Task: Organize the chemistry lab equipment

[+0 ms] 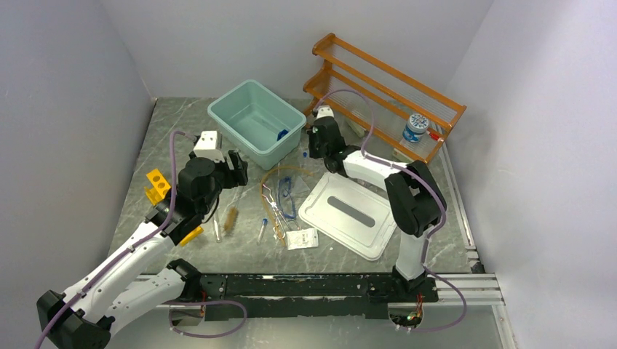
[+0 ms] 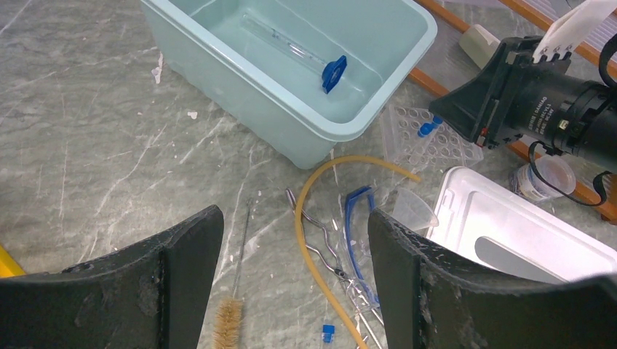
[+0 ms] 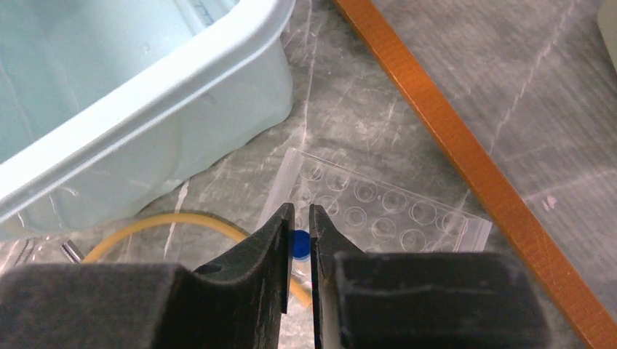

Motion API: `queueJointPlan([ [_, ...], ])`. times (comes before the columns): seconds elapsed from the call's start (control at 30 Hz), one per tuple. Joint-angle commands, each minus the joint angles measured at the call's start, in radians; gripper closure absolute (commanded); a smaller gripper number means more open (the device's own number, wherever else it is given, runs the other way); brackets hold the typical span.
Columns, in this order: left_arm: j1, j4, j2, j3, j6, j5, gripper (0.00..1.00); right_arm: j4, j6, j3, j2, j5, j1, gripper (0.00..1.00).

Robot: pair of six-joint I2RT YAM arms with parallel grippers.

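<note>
Right wrist view: the right pincer (image 3: 297, 211) is drawn to a narrow slit, and a blue-capped vial (image 3: 298, 243) sits in that slit, apparently pinched. A pale stretch of its body shows on the camera side of the cap, so its long axis seems to follow the fingers, cap toward the tips. Beneath the tips lies a clear well plate (image 3: 393, 211), and amber rubber tubing (image 3: 182, 220) curves just left of them. Further left, just beside the pincer, stands the teal bin (image 3: 182, 160). That is the relation that counts, since a drop there would likely be a short carry leftward over the rim. To the pincer's right runs the orange shelf rail (image 3: 451, 138).

Left wrist view: the left pincer (image 2: 295, 218) is spread wide and empty above the table (image 2: 87, 145). Below it lie a brush (image 2: 229, 323), metal tongs (image 2: 320, 233) and blue-framed goggles (image 2: 356, 233). Ahead of it, inside the bin, lies a blue-capped tube (image 2: 305, 54). The right arm is the nearer to the vial.

No writing is legible. The small jar (image 1: 415, 127) on the shelf has a blue-and-white label, and a white packet (image 1: 301, 238) has dark print, both too small to read.
</note>
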Motion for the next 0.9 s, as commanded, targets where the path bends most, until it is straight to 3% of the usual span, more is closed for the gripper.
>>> queueJointPlan([
  [0.0,0.009,0.032,-0.001,0.004,0.007,0.009,0.23,0.019,-0.019,-0.049,-0.046,-0.033,-0.002,0.82],
  [0.5,0.009,0.032,0.004,0.004,0.007,0.011,0.23,0.16,-0.043,-0.188,-0.133,-0.057,-0.003,0.79],
  [0.87,0.009,0.031,0.001,0.004,0.006,0.01,0.23,0.123,-0.055,-0.2,-0.152,-0.139,-0.002,0.76],
])
